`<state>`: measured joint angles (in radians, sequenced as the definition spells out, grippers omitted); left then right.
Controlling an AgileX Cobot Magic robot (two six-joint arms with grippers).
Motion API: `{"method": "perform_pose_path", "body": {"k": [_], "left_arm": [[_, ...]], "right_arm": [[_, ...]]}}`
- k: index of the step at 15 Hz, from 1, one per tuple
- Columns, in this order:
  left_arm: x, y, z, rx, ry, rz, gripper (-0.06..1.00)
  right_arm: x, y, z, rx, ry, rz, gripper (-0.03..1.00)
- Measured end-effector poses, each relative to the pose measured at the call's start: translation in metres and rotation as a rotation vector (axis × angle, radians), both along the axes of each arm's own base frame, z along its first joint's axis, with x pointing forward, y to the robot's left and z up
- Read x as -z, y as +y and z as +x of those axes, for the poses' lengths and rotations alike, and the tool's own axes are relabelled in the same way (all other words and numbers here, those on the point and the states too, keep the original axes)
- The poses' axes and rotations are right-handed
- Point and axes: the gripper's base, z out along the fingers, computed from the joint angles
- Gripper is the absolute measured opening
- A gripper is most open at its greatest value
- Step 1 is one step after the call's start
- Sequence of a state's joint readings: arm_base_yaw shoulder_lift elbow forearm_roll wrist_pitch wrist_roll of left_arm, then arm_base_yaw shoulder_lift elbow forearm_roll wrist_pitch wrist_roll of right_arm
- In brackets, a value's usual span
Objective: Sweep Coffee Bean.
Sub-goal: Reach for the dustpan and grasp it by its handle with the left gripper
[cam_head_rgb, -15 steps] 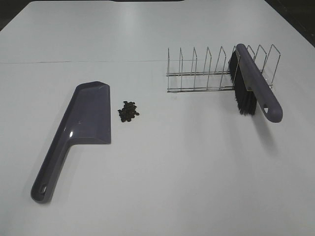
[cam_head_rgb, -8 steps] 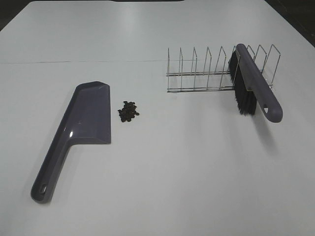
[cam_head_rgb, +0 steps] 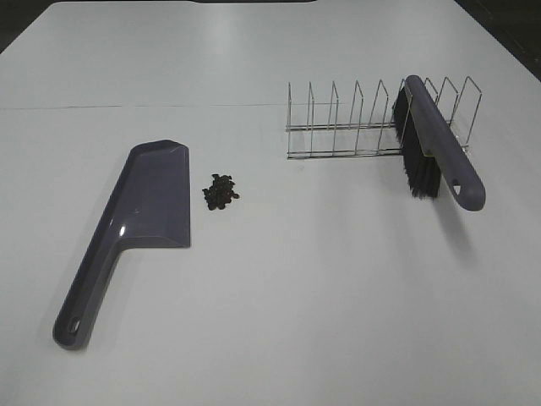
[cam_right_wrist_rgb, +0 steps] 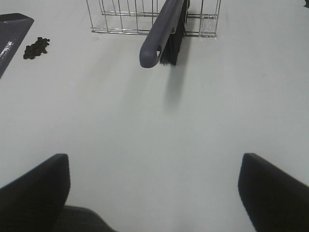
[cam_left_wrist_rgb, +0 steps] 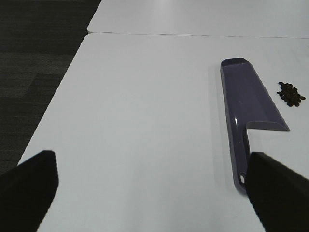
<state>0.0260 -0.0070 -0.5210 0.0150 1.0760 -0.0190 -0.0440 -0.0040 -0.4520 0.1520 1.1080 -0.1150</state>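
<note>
A small pile of dark coffee beans [cam_head_rgb: 221,192] lies on the white table [cam_head_rgb: 279,279], just right of the purple dustpan [cam_head_rgb: 135,222] blade. The beans also show in the left wrist view [cam_left_wrist_rgb: 291,94] and the right wrist view [cam_right_wrist_rgb: 36,47]. The dustpan lies flat, handle toward the front left; it also shows in the left wrist view [cam_left_wrist_rgb: 246,113]. A purple brush [cam_head_rgb: 439,144] with black bristles leans in a wire rack [cam_head_rgb: 355,123]. Neither gripper shows in the exterior view. My left gripper [cam_left_wrist_rgb: 154,191] and right gripper [cam_right_wrist_rgb: 154,191] are both open and empty, far from the objects.
The wire rack [cam_right_wrist_rgb: 125,17] stands at the back right with the brush [cam_right_wrist_rgb: 164,31] handle jutting forward. The table's left edge [cam_left_wrist_rgb: 58,101] drops to a dark floor. A seam runs across the table behind the rack.
</note>
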Motion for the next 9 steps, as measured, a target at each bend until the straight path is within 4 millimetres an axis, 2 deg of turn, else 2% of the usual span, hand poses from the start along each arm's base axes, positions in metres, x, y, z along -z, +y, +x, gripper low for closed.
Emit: {"method": "perform_pose_path", "body": {"k": [9], "left_arm": [[0.0,0.0,0.0,-0.001,0.0,-0.003,0.98]], "right_arm": [[0.0,0.0,0.0,0.0,0.0,0.0,0.8]]}}
